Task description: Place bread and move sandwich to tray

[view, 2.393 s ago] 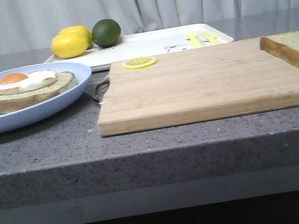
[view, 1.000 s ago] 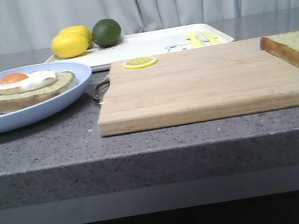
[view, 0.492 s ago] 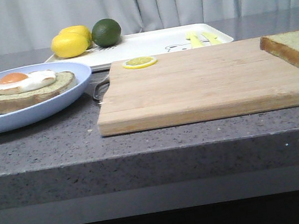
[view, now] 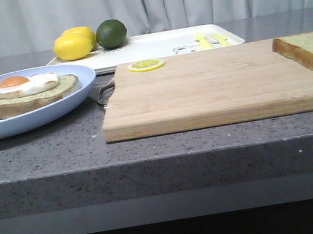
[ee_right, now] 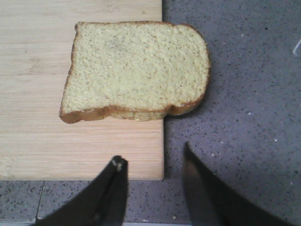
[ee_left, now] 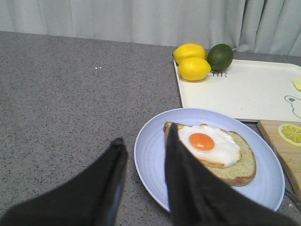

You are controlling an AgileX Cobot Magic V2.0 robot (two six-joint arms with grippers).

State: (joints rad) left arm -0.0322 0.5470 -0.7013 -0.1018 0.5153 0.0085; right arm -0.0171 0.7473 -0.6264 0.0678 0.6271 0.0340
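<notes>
The right gripper (ee_right: 153,181) hung with its fingers parted and empty just short of the bread (ee_right: 136,70), which lay flat at the cutting board's (view: 217,86) right end, partly overhanging the edge, its long axis across the finger gap. The left gripper (ee_left: 143,181) (also parted, empty) waited by the egg-topped sandwich (ee_left: 214,153) far to the left, so the right arm was nearer the bread.

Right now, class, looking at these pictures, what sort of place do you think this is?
Probably a kitchen counter, or a mock-up of one: a speckled grey stone worktop, a wooden cutting board with bread on it, and an egg-topped toast on a blue plate.
</notes>
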